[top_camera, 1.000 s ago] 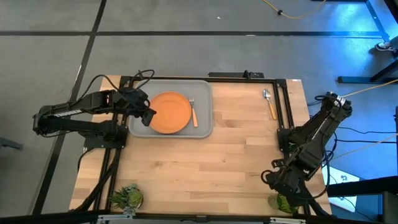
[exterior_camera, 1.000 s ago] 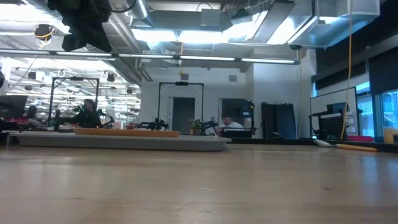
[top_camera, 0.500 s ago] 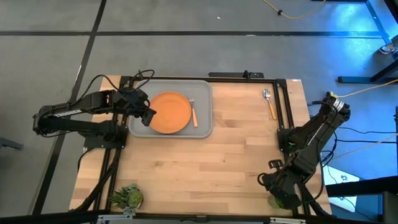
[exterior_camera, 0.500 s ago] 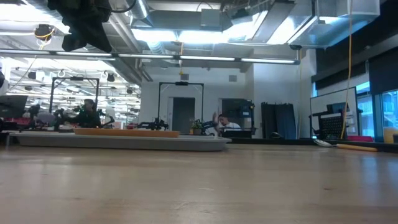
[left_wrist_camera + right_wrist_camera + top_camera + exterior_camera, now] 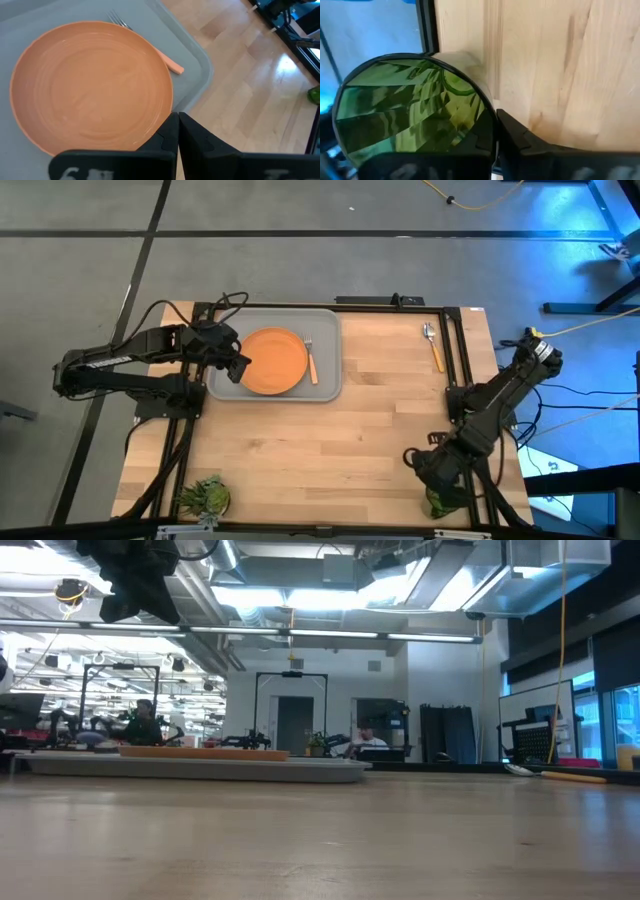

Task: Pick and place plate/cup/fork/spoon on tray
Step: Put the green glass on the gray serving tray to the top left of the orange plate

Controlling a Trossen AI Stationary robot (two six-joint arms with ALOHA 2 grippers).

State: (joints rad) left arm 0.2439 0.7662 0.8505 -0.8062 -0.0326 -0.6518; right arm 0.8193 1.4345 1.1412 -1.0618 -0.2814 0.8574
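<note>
i've got the left hand parked over the left edge of the tray, just off the rim of the plate; in its wrist view the two fingers sit pressed together with nothing between them

the grey tray lies at the far left of the tabletop. the orange plate rests flat inside it, toward the left and middle, and the fork lies on the tray floor just beside the plate's right edge — tines pointing to the far side, tan handle toward me. in the left wrist view the fork's tines peek out past the plate rim and the handle end shows beyond it

the spoon is off the tray, lying on the bare wood near the far right corner, bowl away from me, well apart from everything else

the right hand is down at the near right corner of the tabletop, right at the cup. in the right wrist view the green ribbed cup fills the space beside the wood edge, and one dark finger presses against its rim — i can't tell whether the hand is clamped on the cup or only touching it

a spiky green plant thing sits at the near left corner, alone
</note>
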